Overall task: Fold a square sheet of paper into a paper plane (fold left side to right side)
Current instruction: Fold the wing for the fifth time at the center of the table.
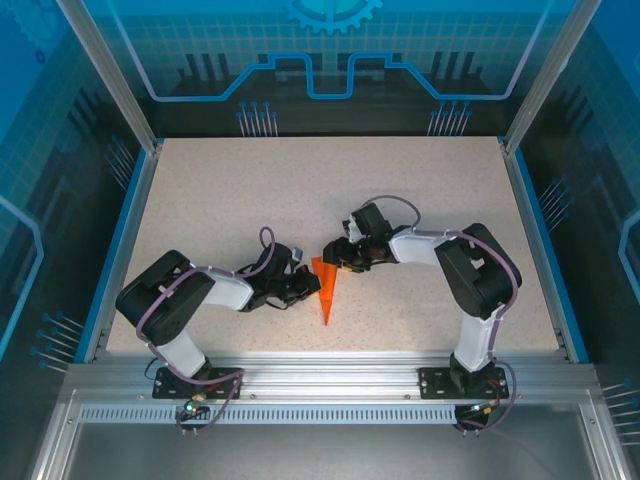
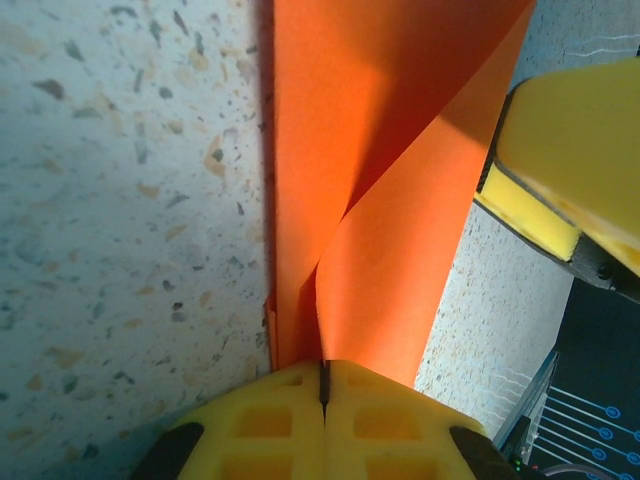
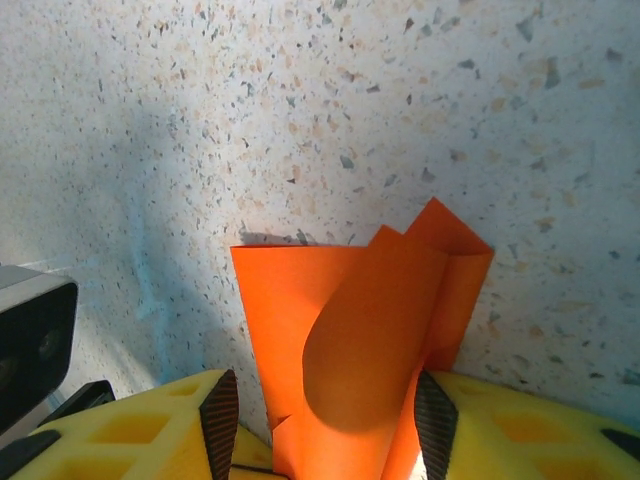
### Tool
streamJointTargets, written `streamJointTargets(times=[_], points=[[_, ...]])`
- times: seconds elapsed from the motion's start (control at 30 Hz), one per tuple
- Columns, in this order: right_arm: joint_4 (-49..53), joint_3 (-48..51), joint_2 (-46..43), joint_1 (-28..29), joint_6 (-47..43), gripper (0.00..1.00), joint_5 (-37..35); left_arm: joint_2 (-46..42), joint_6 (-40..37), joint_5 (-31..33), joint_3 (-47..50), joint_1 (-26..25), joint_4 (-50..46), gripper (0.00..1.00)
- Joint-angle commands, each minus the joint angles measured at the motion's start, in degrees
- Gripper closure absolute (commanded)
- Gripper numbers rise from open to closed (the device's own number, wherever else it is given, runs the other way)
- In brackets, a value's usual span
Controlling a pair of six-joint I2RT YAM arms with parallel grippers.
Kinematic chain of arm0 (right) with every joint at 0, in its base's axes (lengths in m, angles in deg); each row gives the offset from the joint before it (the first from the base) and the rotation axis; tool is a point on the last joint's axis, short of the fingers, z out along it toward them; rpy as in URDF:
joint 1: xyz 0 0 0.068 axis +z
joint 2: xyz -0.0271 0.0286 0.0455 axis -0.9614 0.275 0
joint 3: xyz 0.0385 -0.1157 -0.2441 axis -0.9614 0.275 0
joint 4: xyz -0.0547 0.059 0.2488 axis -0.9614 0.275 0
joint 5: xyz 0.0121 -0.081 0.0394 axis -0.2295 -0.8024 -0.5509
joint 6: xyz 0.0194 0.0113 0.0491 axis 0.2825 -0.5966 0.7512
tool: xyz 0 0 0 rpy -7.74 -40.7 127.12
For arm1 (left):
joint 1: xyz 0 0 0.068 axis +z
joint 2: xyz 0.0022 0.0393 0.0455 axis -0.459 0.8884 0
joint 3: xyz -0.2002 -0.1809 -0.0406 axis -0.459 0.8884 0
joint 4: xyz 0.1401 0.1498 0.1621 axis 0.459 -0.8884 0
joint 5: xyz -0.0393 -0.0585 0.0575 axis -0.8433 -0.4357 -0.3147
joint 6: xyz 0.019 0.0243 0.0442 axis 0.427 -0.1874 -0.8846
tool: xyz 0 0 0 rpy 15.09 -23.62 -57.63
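Note:
The orange paper (image 1: 326, 292) lies mid-table as a narrow folded dart shape, its tip pointing toward the near edge. My left gripper (image 1: 307, 284) meets it from the left. In the left wrist view the yellow fingers (image 2: 270, 420) are closed together, and my left gripper (image 2: 323, 375) is shut on a raised flap edge of the paper (image 2: 390, 230). My right gripper (image 1: 336, 257) stands at the paper's wide far end. Its jaws are spread wide, and my right gripper (image 3: 327, 420) is open around the curled paper (image 3: 340, 320), whose layers bulge upward between the pads.
The speckled table (image 1: 250, 190) is bounded by a blue rim and an aluminium rail (image 1: 320, 375) along the near edge. A yellow finger of the right gripper (image 2: 570, 170) sits close beside the paper. The left arm's dark camera housing (image 3: 30, 330) shows at the left.

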Motion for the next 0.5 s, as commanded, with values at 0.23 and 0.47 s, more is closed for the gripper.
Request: streamJointTargets(times=[0.23,0.47], points=[[8.1,-3.2,4.2,1.4,-1.8,0.47,-2.8,-3.8,-0.9,2.4,2.5,0.4,-2.4,1.00],[7.5,-3.6,3.7,1.8,-2.0,0.47,-2.1,-0.1,-0.4,0.5,1.1,0.3,-0.1,1.00]])
